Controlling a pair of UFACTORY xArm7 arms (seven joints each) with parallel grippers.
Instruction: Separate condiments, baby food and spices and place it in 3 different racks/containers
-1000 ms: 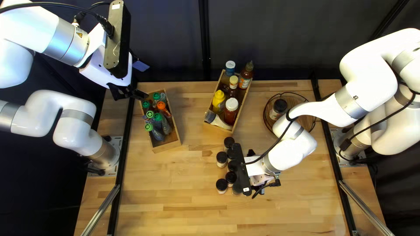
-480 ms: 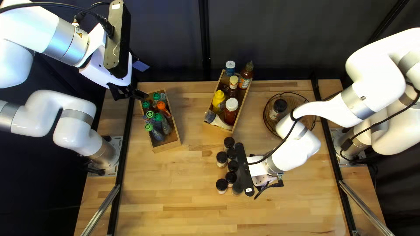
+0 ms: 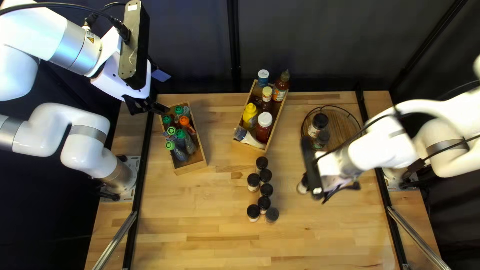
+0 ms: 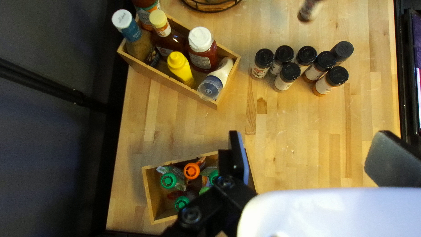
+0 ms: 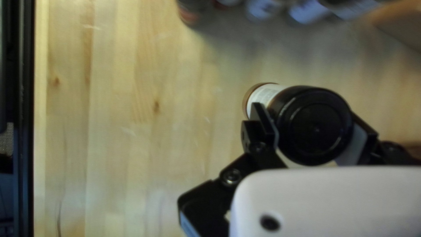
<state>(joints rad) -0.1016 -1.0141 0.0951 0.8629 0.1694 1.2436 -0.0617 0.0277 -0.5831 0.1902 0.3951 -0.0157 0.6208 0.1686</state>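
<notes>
— What is gripped on the right?
— A black-capped spice jar (image 5: 313, 125) is pinched from both sides by the right gripper (image 3: 330, 184). In the top left view it is held below the round rack (image 3: 346, 126), well apart from it.
— And by the left gripper (image 3: 150, 106)?
— Nothing is pinched there; its jaws are spread wide, and it is held up near the far end of the left wooden box (image 3: 194, 166).
— What is stored in that one?
— Baby food pouches (image 4: 191, 171), by the look of them, with green and orange caps.
— Are the condiments boxed too?
— They are. In the middle wooden box (image 4: 164, 83) a yellow squeeze bottle (image 4: 179, 66), a white-capped red bottle (image 4: 202, 50) and others are packed.
— And the remaining spices?
— Two dark-capped jars (image 3: 319, 124) are placed in the rack. Seven more spice jars (image 4: 287, 77) are left standing in a cluster on the table (image 3: 210, 220), nearer the view's bottom than the middle box.
</notes>
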